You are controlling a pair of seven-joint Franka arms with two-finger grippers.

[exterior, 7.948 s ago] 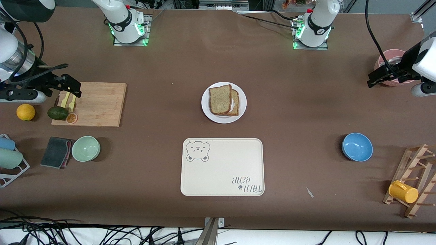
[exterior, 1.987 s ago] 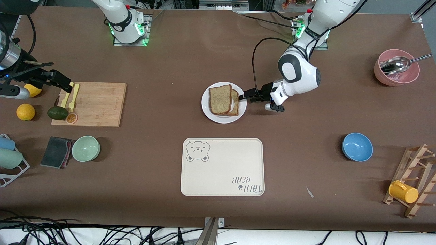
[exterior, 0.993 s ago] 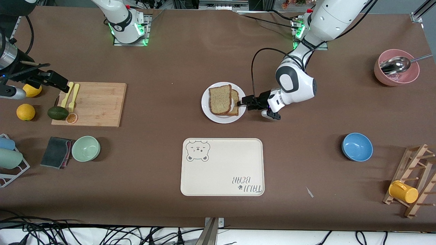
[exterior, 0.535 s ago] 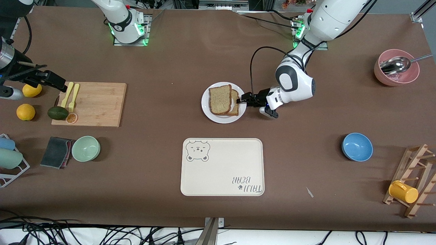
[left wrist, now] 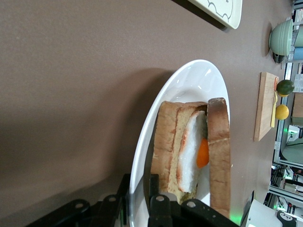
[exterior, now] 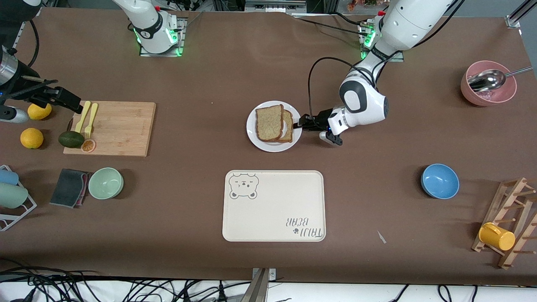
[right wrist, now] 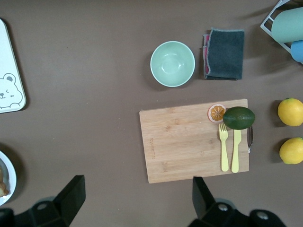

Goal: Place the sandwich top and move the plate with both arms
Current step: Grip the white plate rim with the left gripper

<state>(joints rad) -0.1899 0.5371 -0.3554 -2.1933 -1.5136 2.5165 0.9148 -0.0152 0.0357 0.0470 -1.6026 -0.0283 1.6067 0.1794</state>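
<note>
I am pinching the rim of the round white plate with my left hand — fingers clamped on the edge toward the left arm's end of the worktop. The speckled tan-brown bread slice is lying on the egg-topped slice, slightly offset. My right hand, jaws wide apart, is waiting over the bamboo cutting board.

Brown table carrying a white plate at its middle, with a cream tray nearer the camera than that plate, a cutting board and green bowl toward the right arm's end, a blue bowl and pink bowl toward the left arm's.
</note>
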